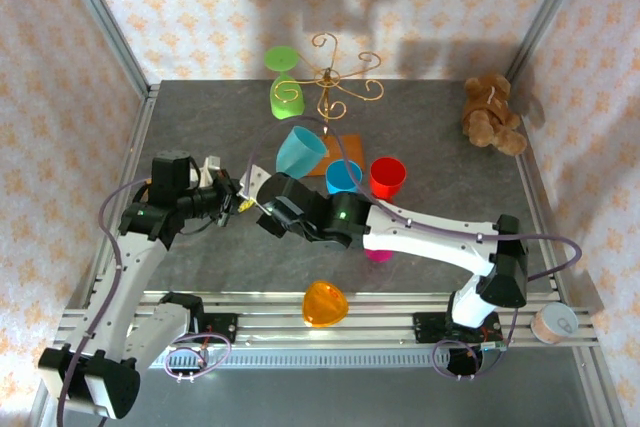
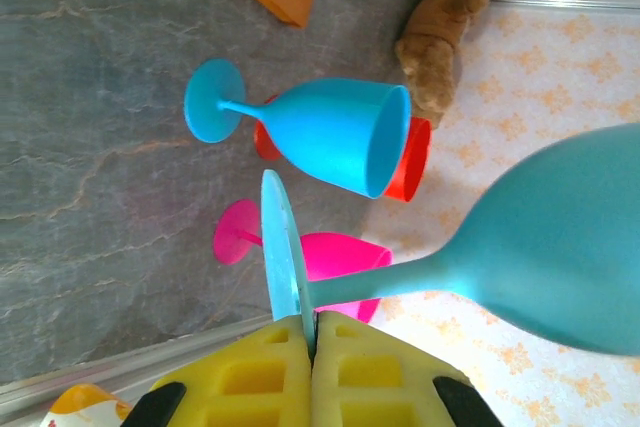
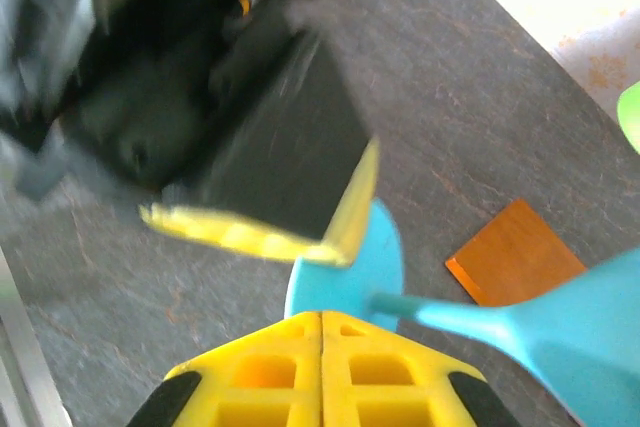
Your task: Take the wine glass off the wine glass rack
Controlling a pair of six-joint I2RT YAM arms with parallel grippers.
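Wine glass: the teal wine glass (image 1: pixel 300 152) is off the wine glass rack (image 1: pixel 335 82), tilted in the air on the near left of it, bowl toward the rack and foot (image 2: pixel 285 257) toward the arms.
Left gripper: the left gripper (image 2: pixel 312 332) pinches the thin foot disc edge-on between its yellow pads; the stem runs off to the right.
Right gripper: the right gripper (image 3: pixel 322 325) sits just near of the same foot, pads pressed together. I cannot tell whether they nip the rim or merely touch it.
Step in hand: I judge this to be a handover at the foot, with setting the glass down to follow.
Doing it well: the hold is on a flat rim with a heavy bowl far out, so it could swivel. Move slowly and keep the stem level. Lower it onto bare table left of the blue glass (image 2: pixel 330 132), red cup (image 2: pixel 410 162) and pink glass (image 2: pixel 330 257), clear of the rack's base (image 3: pixel 515 252).
Also on the rack: a green glass (image 1: pixel 283 82) hangs on the left arm.
Hard to make out: from the right wrist the left arm is a dark blur. From above the right arm covers most of the pink glass. The bowl's rim is cut off in both wrist views.
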